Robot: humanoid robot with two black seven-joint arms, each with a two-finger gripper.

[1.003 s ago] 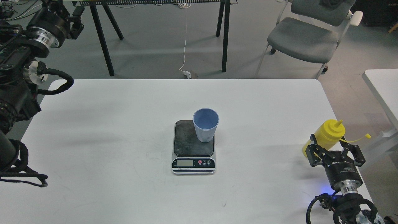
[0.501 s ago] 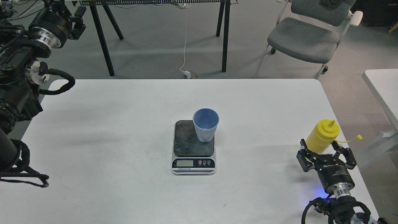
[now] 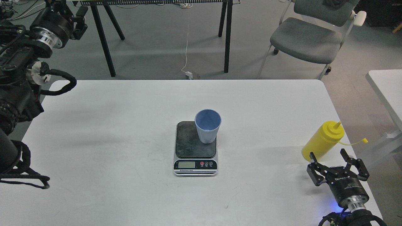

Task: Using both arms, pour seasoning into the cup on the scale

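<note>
Right end effector is held open, empty, just in front of the seasoning; near the desk edge, it could be toppled.

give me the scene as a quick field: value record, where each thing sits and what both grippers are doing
cup: upright on the scale's back right corner
scale: table centre, display toward the robot
seasoning bottle: on the table near its right edge, cap strap hanging off to the right
right gripper: open, just in front of the bottle, not gripping it
left gripper: raised at far left, fingers unclear
</note>
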